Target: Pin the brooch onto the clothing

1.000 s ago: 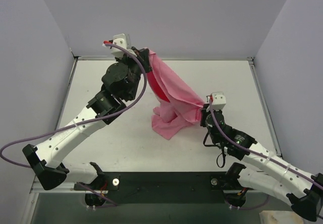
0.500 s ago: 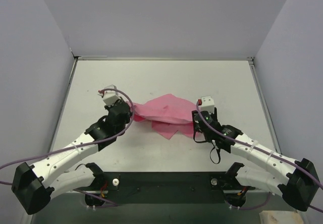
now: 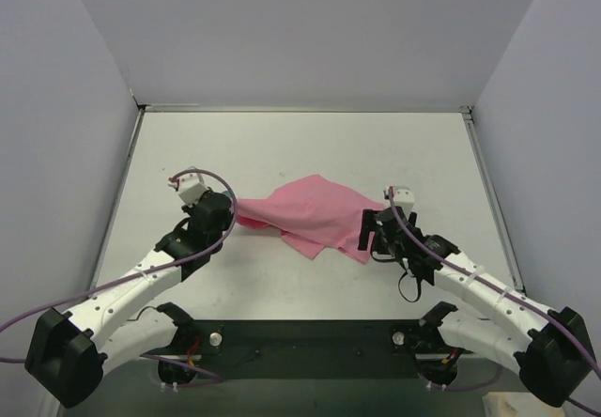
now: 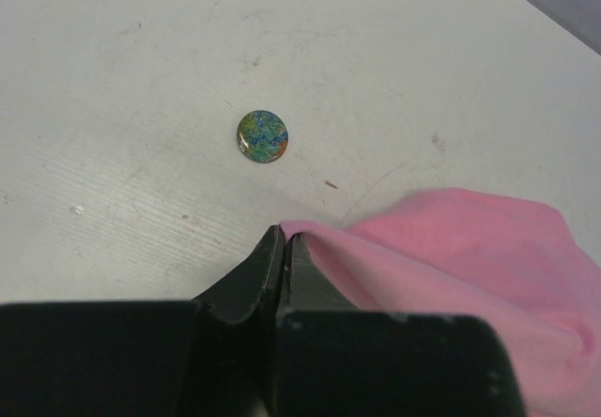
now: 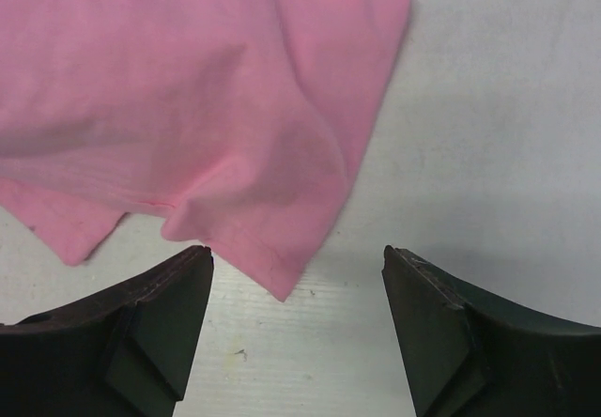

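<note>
The clothing (image 3: 315, 210) is a pink T-shirt lying crumpled and spread low on the white table between my two arms. My left gripper (image 3: 235, 218) is shut on its left edge; in the left wrist view the closed tips (image 4: 285, 234) pinch a fold of the clothing (image 4: 470, 257). The brooch (image 4: 262, 136), a small round green-blue disc, lies on the bare table a little beyond those tips. I cannot make it out in the top view. My right gripper (image 3: 368, 233) stands open at the shirt's right corner. A corner of the clothing (image 5: 188, 107) lies on the table in front of that gripper (image 5: 297, 250), untouched.
The white table (image 3: 413, 145) is walled by grey panels at the back and both sides. Purple cables loop off both arms. A dark strip runs along the near edge by the arm bases.
The left arm has come down from the back, bringing the raised shirt onto the table and drawing it leftward. The right gripper has opened and let go of the shirt's right corner.
</note>
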`<state>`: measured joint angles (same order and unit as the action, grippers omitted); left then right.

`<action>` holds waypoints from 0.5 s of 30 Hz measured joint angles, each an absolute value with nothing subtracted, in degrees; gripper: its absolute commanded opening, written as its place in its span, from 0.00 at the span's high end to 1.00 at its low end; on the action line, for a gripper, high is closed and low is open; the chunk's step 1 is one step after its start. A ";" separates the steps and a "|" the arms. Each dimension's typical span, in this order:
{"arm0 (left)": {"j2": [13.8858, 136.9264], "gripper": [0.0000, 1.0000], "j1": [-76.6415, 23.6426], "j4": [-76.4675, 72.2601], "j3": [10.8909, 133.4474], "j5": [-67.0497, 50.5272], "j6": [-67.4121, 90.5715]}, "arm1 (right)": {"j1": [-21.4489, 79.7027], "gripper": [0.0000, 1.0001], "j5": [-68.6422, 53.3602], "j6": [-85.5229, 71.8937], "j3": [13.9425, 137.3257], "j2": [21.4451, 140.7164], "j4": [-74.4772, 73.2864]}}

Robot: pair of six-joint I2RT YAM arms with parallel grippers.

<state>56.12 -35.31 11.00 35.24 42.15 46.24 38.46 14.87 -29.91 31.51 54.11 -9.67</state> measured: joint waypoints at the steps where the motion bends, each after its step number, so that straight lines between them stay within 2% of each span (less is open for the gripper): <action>1: 56.34 1.00 -34.83 10.63 35.14 41.69 46.09 | 36.84 0.28 13.76 -30.94 30.72 54.63 -9.74; 2: 56.49 1.00 -34.39 10.26 35.05 41.21 45.98 | 35.18 0.28 12.58 -32.01 29.89 55.18 -9.76; 4: 56.51 1.00 -33.56 9.26 34.79 40.12 45.71 | 31.55 0.37 9.43 -33.71 28.08 55.94 -9.39; 9: 56.73 1.00 -32.47 7.88 34.20 38.02 45.06 | 23.35 0.43 -0.05 -37.45 23.57 58.41 -5.85; 14: 57.01 1.00 -31.92 6.81 34.02 36.69 44.56 | 21.02 0.49 -8.40 -40.23 22.15 63.59 0.91; 15: 57.04 1.00 -31.86 6.55 33.93 36.47 44.49 | 20.97 0.53 -9.80 -40.73 22.15 64.69 2.50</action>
